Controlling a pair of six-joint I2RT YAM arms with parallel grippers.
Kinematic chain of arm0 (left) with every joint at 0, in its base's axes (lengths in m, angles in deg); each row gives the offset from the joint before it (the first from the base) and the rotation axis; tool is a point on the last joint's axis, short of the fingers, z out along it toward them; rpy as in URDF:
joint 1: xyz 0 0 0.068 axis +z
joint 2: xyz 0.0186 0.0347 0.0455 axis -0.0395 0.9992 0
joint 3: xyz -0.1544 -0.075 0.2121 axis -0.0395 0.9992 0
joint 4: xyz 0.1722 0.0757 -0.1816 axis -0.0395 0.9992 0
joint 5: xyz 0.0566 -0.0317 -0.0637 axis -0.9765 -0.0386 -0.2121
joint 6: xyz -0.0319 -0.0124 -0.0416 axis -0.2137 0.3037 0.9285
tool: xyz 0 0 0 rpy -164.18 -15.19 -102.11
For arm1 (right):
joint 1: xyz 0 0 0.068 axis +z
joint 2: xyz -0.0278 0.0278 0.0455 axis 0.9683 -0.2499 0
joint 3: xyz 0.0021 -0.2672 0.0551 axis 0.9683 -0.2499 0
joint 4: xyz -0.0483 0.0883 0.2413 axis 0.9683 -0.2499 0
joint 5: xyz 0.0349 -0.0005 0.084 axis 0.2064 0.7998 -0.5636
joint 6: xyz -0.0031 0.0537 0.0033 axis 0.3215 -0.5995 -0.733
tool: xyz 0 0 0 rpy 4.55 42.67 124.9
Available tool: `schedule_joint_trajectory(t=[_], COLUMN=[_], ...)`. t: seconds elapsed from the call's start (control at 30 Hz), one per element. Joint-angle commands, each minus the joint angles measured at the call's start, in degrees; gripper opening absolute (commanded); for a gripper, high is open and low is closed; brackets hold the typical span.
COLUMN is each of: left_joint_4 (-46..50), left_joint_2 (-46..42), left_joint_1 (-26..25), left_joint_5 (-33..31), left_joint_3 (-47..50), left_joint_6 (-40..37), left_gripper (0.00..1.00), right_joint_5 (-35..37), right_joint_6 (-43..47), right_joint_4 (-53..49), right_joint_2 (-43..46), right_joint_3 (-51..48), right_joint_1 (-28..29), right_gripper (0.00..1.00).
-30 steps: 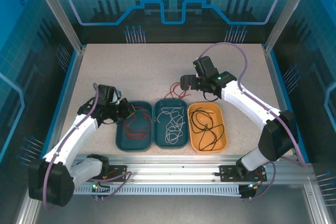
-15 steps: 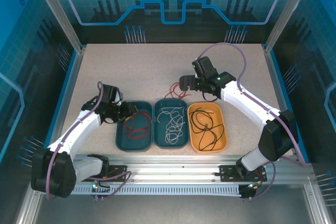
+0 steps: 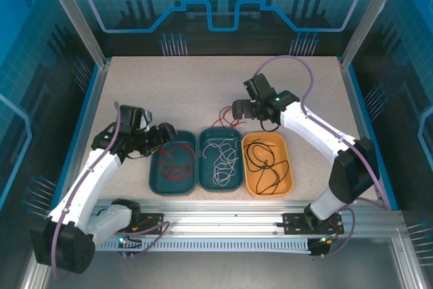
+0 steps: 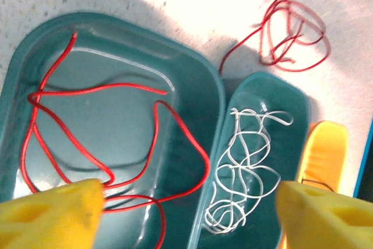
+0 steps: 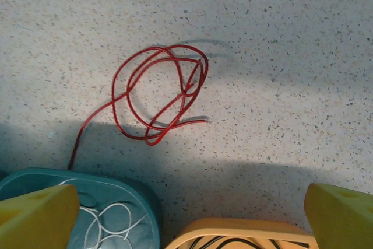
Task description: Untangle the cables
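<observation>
Overhead, the left gripper hangs over the far left corner of the left teal tray. In its wrist view its yellow fingers stand wide apart with nothing clamped between them. The red cable lies slack on that tray's floor, right beneath the gap. One loop runs just beside the tip of the finger at the lower left of that view, though whether they touch cannot be told. White cables sit coiled in the middle teal tray beside it, closer to the opposite finger. The right gripper is likewise spread to its full width and grips nothing. It is poised above the table just past the far ends of the middle tray and the orange tray. A loose red cable rests on the bare table ahead of its fingertips, apart from both, with one tail trailing toward the middle tray's rim. The black cable lies curled inside the orange tray, on the near side of the right gripper.
</observation>
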Motion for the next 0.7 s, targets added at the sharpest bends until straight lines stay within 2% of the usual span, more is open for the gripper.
schedule_joint_trajectory(t=[0.0, 0.03, 0.17, 0.33, 0.53, 0.67], left_joint_4=[3.56, 3.52, 0.97, -4.14, -4.91, -5.04], left_joint_2=[-2.49, -3.13, -5.56, -8.43, -11.57, -13.82], left_joint_1=[0.41, 0.41, 0.41, 0.41, 0.41, 0.41], left_joint_5=[-0.36, -0.66, -2.51, -3.68, -6.95, -9.25], left_joint_3=[-2.4, -2.64, -1.87, 0.61, 1.86, 2.74], left_joint_6=[0.16, 0.32, 2.09, 4.81, 5.07, 4.91], left_gripper=[0.94, 0.99, 0.99, 0.99, 0.99, 0.99], right_joint_5=[1.51, 1.46, -0.32, -5.04, -5.94, -6.41], right_joint_6=[-0.95, -0.92, -0.73, -1.51, -3.45, -4.91], right_joint_4=[-3.24, -3.35, -2.87, -3.0, -4.1, -3.16], right_joint_2=[-1.91, -2.53, -5.65, -11.76, -18.31, -20.52], right_joint_3=[2.3, 2.65, 4.26, 8.2, 11.99, 11.76], right_joint_1=[0.64, 0.56, -0.46, -1.98, -2.13, -2.29], right_gripper=[1.0, 1.0, 0.92, 0.75, 0.61, 0.56])
